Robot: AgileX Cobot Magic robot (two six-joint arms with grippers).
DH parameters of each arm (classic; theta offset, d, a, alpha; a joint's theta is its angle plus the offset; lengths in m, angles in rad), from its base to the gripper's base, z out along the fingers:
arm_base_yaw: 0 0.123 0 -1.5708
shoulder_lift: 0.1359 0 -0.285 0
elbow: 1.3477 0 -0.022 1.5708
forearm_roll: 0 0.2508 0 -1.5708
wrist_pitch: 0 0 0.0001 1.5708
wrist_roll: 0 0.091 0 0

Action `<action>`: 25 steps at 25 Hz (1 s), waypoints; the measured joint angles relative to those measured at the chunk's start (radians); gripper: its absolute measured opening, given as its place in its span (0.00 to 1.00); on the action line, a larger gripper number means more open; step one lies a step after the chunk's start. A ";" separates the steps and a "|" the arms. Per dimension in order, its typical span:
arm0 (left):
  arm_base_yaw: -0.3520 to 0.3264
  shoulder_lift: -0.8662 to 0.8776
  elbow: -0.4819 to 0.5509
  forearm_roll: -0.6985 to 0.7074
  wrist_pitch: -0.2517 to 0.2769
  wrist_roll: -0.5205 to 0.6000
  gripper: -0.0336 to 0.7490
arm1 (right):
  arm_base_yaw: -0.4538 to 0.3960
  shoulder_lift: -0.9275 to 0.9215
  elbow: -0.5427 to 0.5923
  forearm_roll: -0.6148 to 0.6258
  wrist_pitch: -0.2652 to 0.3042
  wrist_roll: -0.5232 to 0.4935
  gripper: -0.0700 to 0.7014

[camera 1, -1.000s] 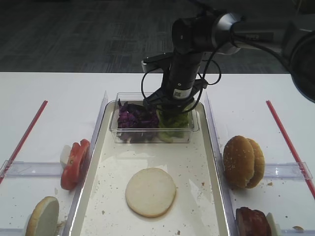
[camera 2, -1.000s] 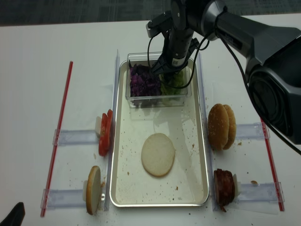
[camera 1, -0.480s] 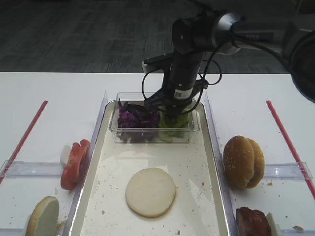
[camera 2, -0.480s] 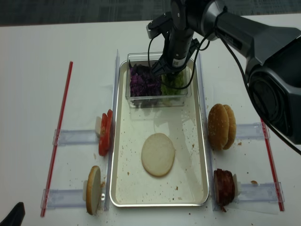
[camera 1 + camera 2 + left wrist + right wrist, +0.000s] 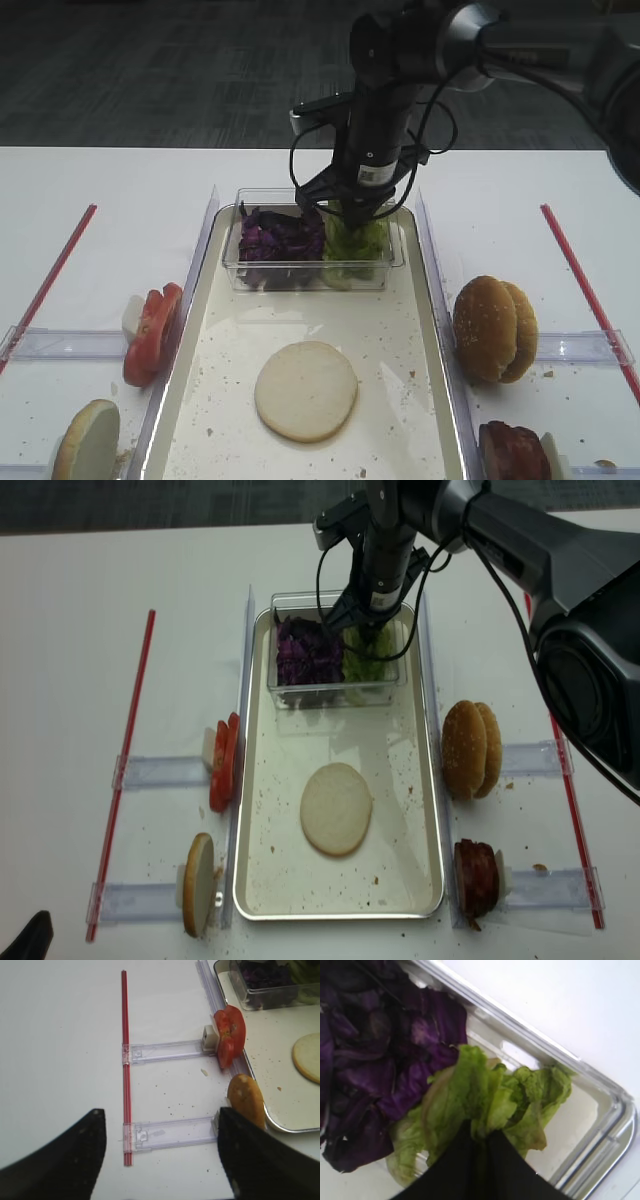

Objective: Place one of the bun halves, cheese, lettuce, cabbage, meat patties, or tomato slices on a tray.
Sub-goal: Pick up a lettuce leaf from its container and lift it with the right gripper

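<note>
Lettuce (image 5: 485, 1105) is pinched in the right gripper (image 5: 479, 1142), whose jaws are closed on a few green leaves just over the tub (image 5: 395, 255). The tub sits at the far end of the tray (image 5: 425, 330), with cabbage (image 5: 275, 240) beside the lettuce. One bun half (image 5: 305, 390) lies flat in the tray.

The hold looks thin, only on the leaf edges, so a leaf could slip and fall on the way to the bun. Extra leaves may hang on and drop outside the tray. Cabbage bits touching the lettuce might get dragged along too.

The left gripper (image 5: 160, 1150) sits away from the tray with its jaws apart, holding nothing.
</note>
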 joint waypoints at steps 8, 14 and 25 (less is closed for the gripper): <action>0.000 0.000 0.000 0.000 0.000 0.000 0.61 | 0.000 0.000 -0.103 -0.002 0.125 0.014 0.19; 0.000 0.000 0.000 0.000 0.000 0.000 0.61 | 0.000 0.000 -0.185 0.031 0.153 0.016 0.19; 0.000 0.000 0.000 0.000 0.000 0.000 0.61 | 0.000 -0.002 -0.226 0.068 0.161 0.042 0.18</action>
